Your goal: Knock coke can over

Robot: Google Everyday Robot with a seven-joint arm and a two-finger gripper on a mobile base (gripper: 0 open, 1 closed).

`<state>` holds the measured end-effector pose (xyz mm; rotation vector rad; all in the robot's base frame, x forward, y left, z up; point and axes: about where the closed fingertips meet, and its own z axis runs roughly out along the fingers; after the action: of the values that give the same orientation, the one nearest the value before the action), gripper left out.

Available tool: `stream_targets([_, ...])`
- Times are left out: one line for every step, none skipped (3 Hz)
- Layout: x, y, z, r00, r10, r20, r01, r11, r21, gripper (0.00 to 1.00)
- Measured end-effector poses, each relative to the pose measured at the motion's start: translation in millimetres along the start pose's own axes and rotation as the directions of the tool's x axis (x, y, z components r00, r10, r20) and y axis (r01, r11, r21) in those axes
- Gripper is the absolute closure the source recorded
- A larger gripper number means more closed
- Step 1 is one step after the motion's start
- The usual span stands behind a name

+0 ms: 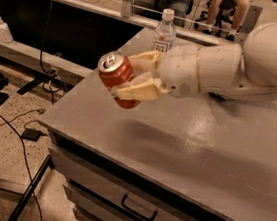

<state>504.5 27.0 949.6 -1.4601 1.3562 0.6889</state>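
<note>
Pincer (pixel 135 77) clenched on can (pixel 114 72), held tilted and seemingly just off counter (pixel 199 150) near its left edge, likely so it could be laid over; bottle (pixel 164 32) stood upright behind.

bottle (pixel 164 34) (white cap (pixel 168 14)) upright, behind gripper (pixel 121 76) | grey table (pixel 200 140) | drawer handle (pixel 138 211)

You can read nothing here; the bottle label (pixel 161 47) shows only blurred marks; the coke can (pixel 114 73), clamped in the gripper (pixel 127 77) above the table (pixel 199 145), shows no legible script.
</note>
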Motion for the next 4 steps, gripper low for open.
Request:
stream_targets([-27.5,-5.1,-36.4,0.979,-0.039,-0.201,0.051,0.9973,0.053,1.00])
stream_targets([-38.1,-17.4,-64.3,0.928,-0.028,-0.371,0.052,0.9971,0.056,1.00])
stream_targets([-14.2,-29.4,-84.7,0.839,0.059,-0.541,-0.041,0.9982,0.045,1.00])
stream_targets([23.0,-34.6,-105.0,0.729,0.168,-0.664,-0.149,0.9851,0.086,1.00])
